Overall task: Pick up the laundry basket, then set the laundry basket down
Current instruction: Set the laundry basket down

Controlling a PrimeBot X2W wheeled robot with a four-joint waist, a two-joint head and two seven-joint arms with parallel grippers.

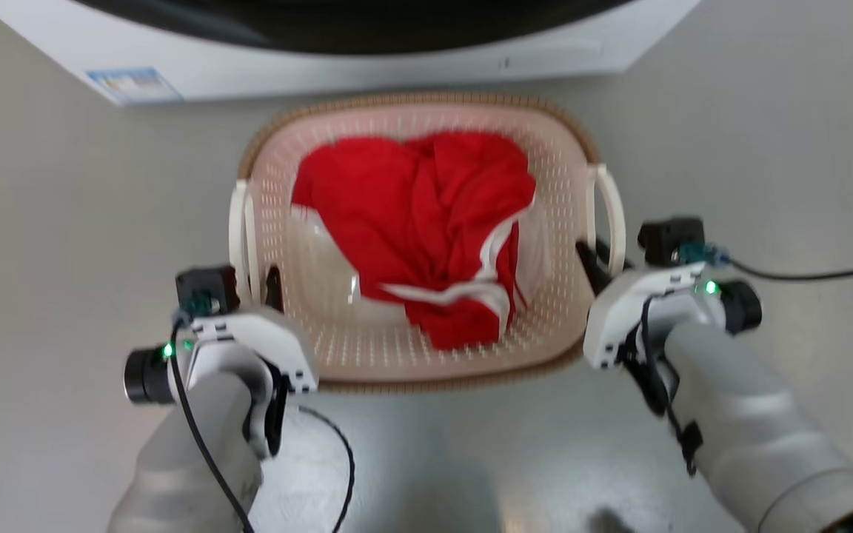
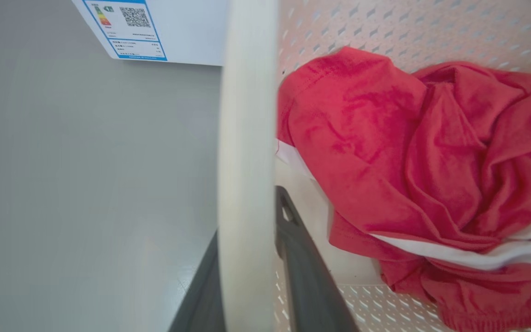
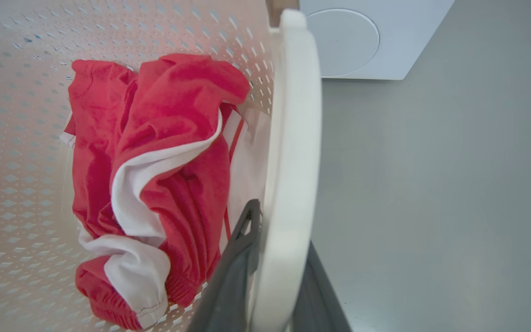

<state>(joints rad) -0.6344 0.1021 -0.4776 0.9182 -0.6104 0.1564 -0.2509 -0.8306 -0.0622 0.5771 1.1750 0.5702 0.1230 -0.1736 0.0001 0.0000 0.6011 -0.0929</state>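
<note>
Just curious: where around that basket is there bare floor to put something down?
Bare floor lies open left and right of the laundry basket, and near the robot between its arms. Tight: the washing machine just behind, and both handles, clamped by the left pincer and right pincer.

Laundry basket (image 1: 367, 348): cream-white with a pinkish tint, walls dotted with rows of small holes.
Rim (image 1: 426, 98): brown, woven-look.
Handles (image 1: 614, 215): plain white.
Garment (image 1: 426, 215): bright red with white bands.
Washing machine (image 1: 367, 63): white body, black door.
Sticker (image 2: 127, 30): white, blue border, black square code, coloured bars.
Floor (image 1: 64, 222): plain pale grey.
Left gripper (image 1: 260, 285) and right gripper (image 1: 595, 255): dark grey fingers, white housings, green lights.
Forearms (image 1: 737, 400): silver-grey.
Cables (image 1: 804, 275): black.
</note>
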